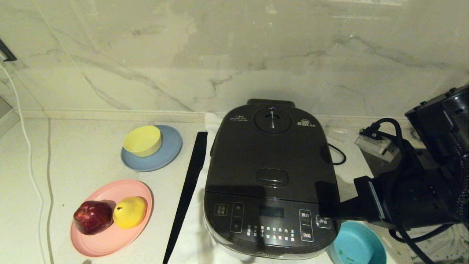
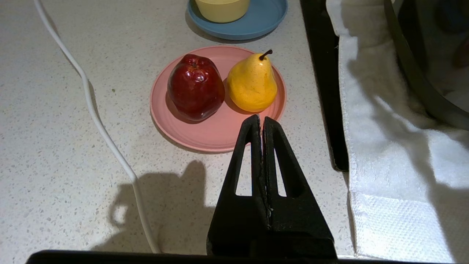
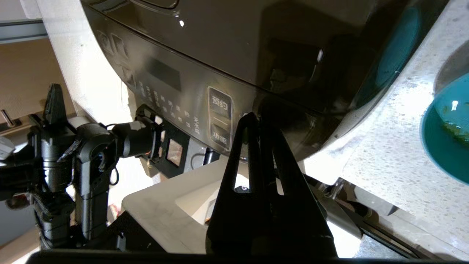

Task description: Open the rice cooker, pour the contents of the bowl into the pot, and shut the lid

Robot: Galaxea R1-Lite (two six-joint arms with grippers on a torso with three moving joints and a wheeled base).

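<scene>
The right gripper (image 1: 324,211), fingers pressed together, sits against the dark grey rice cooker's (image 1: 269,176) front panel at 4 o'clock. The small teal plastic bowl (image 1: 357,245) lies just beside it at 5 o'clock. The left gripper (image 2: 261,121), also pressed together, hangs near the pink plate (image 2: 205,134).

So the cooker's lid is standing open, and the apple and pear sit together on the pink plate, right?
Not quite: the lid is shut flat on the cooker, as the head view shows. The apple and pear do sit together on the pink plate.

A home kitchen. A pale speckled stone countertop (image 1: 88,165) meets a marble-veined wall (image 1: 183,55). On the counter stand a dark rice cooker (image 1: 271,179) on a white towel (image 2: 384,146), a pink plate (image 1: 110,238) with an apple (image 1: 93,217) and a pear (image 1: 130,211), and a yellow bowl (image 1: 143,140) on a blue plate (image 1: 166,157).
</scene>
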